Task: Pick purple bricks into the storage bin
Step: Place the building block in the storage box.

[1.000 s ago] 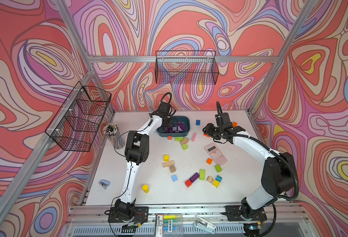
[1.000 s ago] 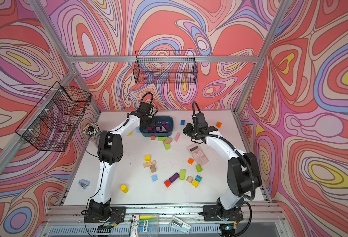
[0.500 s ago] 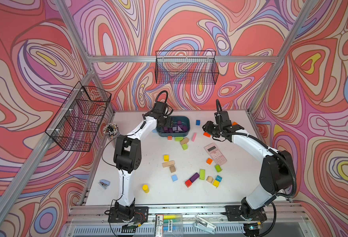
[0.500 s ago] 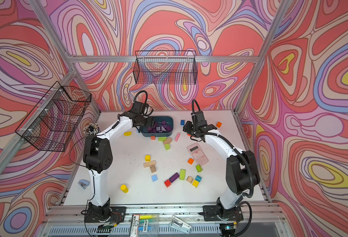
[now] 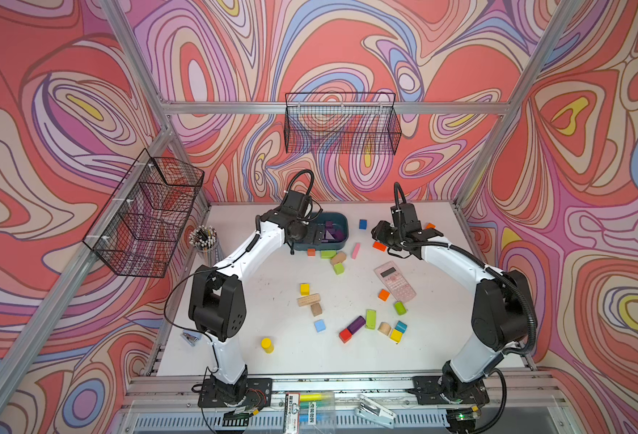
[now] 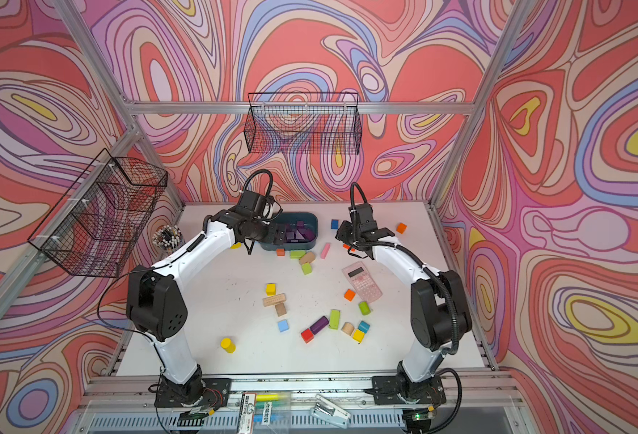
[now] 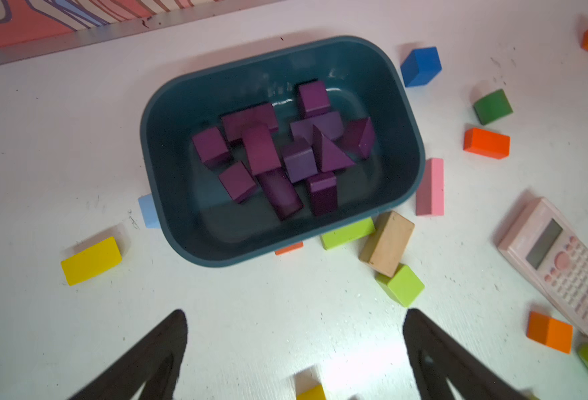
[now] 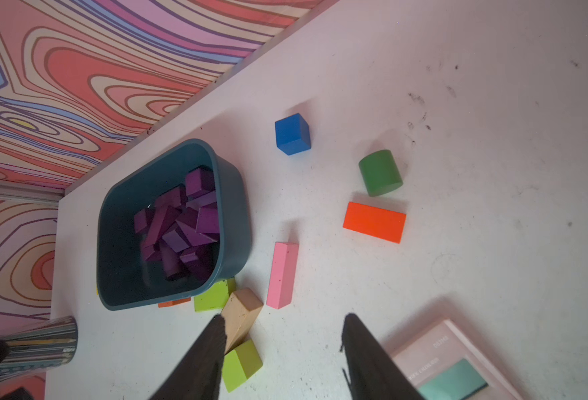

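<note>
Purple bricks (image 7: 261, 149) lie heaped in the storage bin (image 7: 178, 114): cubes, bars and wedges crowded on its floor, some leaning on others. The bin stands at the back of the table (image 5: 272, 300), near the wall. One more purple bar (image 5: 356, 324) lies well apart from the bin, toward the front of the table, just beside a red cube (image 5: 345, 335) and a light green bar (image 5: 370, 318). The left claw (image 7: 294, 311) hangs above the end of the bin nearest the left arm, its fingers spread wide with nothing between them. The right claw (image 8: 284, 316) hovers over the table on the other side of the bin, beyond a pink bar (image 8: 282, 275). Its fingers are also parted and empty, and a pink calculator (image 8: 458, 363) lies just beside it
</note>
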